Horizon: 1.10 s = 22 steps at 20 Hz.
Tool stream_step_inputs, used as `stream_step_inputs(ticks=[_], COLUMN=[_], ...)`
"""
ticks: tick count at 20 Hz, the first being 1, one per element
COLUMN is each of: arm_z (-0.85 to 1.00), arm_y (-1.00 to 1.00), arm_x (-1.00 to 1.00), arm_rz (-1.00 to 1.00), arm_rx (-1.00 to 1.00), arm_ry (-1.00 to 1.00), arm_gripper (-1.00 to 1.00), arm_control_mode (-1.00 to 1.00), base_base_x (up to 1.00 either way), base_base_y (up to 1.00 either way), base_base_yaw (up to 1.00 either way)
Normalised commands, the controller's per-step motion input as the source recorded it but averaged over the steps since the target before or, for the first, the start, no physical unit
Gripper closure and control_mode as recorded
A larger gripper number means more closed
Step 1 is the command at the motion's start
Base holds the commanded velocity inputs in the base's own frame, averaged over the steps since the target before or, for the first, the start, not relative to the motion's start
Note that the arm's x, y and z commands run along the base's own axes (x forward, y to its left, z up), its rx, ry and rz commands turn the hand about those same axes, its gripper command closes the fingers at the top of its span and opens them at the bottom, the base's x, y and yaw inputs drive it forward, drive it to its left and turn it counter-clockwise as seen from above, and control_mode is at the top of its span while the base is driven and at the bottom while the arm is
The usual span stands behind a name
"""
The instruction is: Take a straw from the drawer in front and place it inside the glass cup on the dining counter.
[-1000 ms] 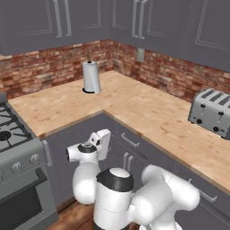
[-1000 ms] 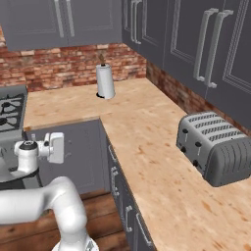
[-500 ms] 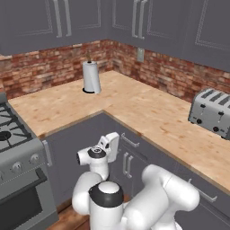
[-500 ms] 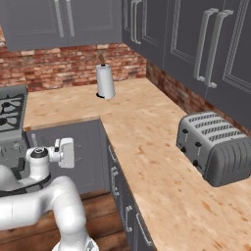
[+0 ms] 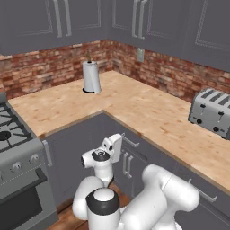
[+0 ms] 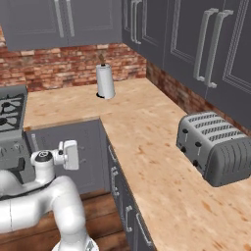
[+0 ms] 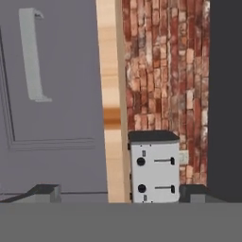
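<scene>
My gripper (image 7: 118, 191) hangs low in front of the grey lower cabinets, open, with nothing between its fingertips (image 7: 45, 191). The hand view is rolled on its side. It looks along a closed drawer (image 7: 61, 94) front with a silver bar handle (image 7: 33, 56), just under the wooden worktop edge (image 7: 111, 94). From the base, the white hand (image 5: 114, 147) sits a little left of that drawer handle (image 5: 130, 141) below the worktop corner. The right base view has the hand (image 6: 70, 154) left of the drawer fronts (image 6: 113, 162). The straw, the glass cup and the dining counter are out of view.
An L-shaped wooden worktop (image 5: 134, 108) runs along a brick wall. A paper towel roll (image 5: 91, 77) stands at its back and a silver toaster (image 5: 211, 112) at its right. A stove (image 5: 13, 143) stands to the left. Grey wall cabinets (image 6: 196, 39) hang above.
The hand has swung to the right, closer to the drawer fronts under the worktop corner. The jaws have stayed open.
</scene>
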Motion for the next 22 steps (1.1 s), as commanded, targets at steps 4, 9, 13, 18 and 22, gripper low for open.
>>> stream_step_inputs(ticks=[4, 9, 13, 18, 22], arm_z=[-0.18, -0.17, -0.14, -0.30, -0.45], arm_y=[-0.06, -0.04, 0.00, -0.02, -0.18], arm_x=[0.18, 0.39, 0.47, 0.36, 0.36], arm_rz=[0.00, 0.00, 0.00, 0.00, 0.00], arm_rx=[-0.03, -0.02, 0.00, -0.01, -0.04], arm_ry=[-0.02, 0.00, 0.00, 0.00, 0.00], arm_gripper=[-1.00, -1.00, -1.00, -1.00, -1.00], arm_control_mode=[-1.00, -1.00, -1.00, -1.00, -1.00], base_base_x=[0.00, 0.00, 0.00, 0.00, 0.00], base_base_y=[0.00, 0.00, 0.00, 0.00, 0.00], base_base_yaw=[0.00, 0.00, 0.00, 0.00, 0.00])
